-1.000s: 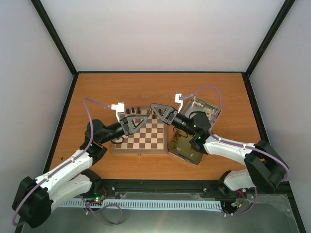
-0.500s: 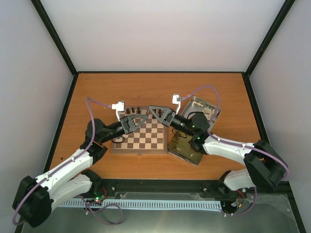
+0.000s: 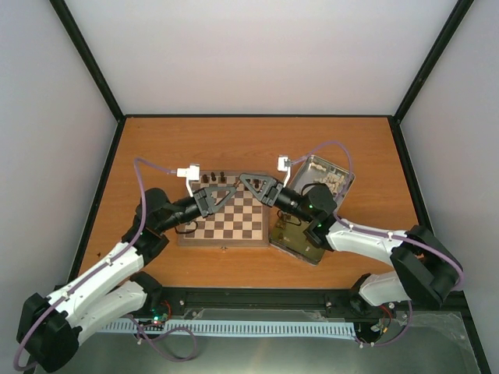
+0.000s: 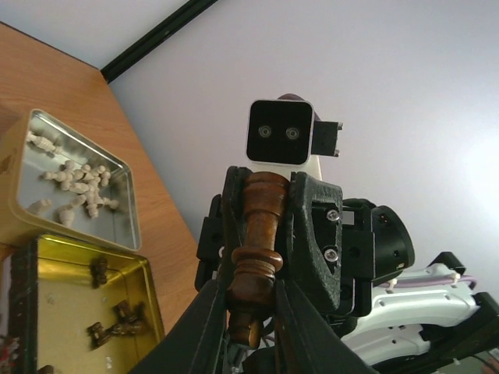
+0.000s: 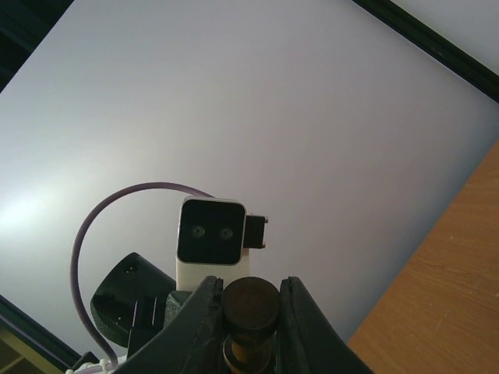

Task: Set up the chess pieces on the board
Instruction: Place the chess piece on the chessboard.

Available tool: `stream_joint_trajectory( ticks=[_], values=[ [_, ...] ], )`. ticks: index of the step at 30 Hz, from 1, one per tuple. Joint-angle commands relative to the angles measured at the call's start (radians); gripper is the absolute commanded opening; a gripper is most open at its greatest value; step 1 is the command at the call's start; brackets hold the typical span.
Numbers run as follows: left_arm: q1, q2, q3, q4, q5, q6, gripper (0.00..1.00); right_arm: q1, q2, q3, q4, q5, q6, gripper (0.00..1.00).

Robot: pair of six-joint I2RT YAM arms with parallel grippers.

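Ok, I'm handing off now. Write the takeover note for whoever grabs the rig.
Left gripper shut on the dark piece over the board.
Right gripper shut on the same piece, tip to tip.
Done: a few dark pieces stand on the board's far row.
Left: cream pieces lie in the silver tray, loose dark ones in the gold tray.

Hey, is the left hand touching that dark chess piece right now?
Touching. The left wrist view shows the left hand with fingers pressed against both sides of the dark chess piece.
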Motion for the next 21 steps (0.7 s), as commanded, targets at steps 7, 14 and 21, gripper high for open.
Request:
stream_joint_trajectory(
  ticks=[7, 14, 21],
  values=[
    [0.001, -0.057, 0.117, -0.158, -0.109, 0.197, 0.04, 0.006, -0.036, -0.115, 0.109, 0.059, 0.134, 0.12],
    [0.001, -0.05, 0.151, -0.198, -0.123, 0.255, 0.01, 0.006, -0.069, -0.137, 0.075, 0.065, 0.144, 0.16],
    [0.001, 0.018, 0.319, -0.618, -0.239, 0.48, 0.01, -0.008, -0.218, -0.132, -0.294, 0.179, 0.052, 0.61]
  ],
)
